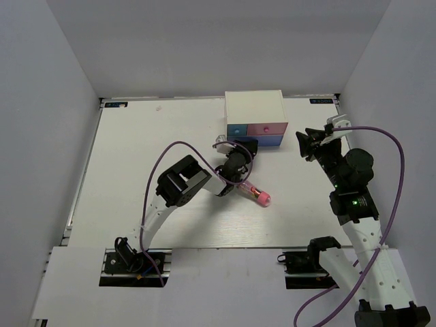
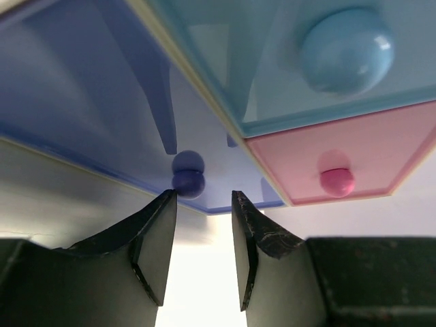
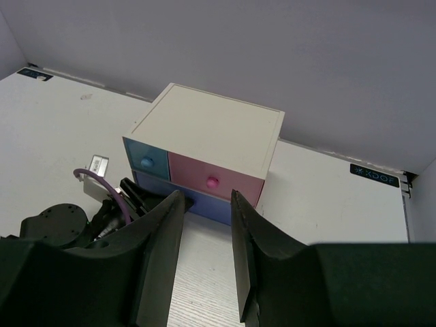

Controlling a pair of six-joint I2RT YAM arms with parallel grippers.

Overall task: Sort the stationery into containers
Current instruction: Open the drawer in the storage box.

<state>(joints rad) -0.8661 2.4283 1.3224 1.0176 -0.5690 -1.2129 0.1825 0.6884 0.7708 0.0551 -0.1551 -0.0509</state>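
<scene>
The white cabinet (image 1: pixel 254 106) stands at the back centre, with a light blue drawer (image 1: pixel 236 129), a pink drawer (image 1: pixel 267 127) and a violet-blue drawer (image 1: pixel 270 141) below them. My left gripper (image 1: pixel 246 145) is open and empty, right at the violet-blue front. In the left wrist view its fingertips (image 2: pixel 202 204) stand just short of the violet-blue knob (image 2: pixel 187 174), not touching it. A pink-and-clear tube (image 1: pixel 258 196) lies on the table beside the left arm. My right gripper (image 1: pixel 315 142) is open and empty, to the right of the cabinet. Other stationery is out of view.
The right wrist view shows the cabinet (image 3: pixel 212 128) ahead, beyond its open fingers (image 3: pixel 240 225), and the left arm (image 3: pixel 65 225) at lower left. The left arm's purple cable (image 1: pixel 178 144) loops over the table. Grey walls close in the table on three sides.
</scene>
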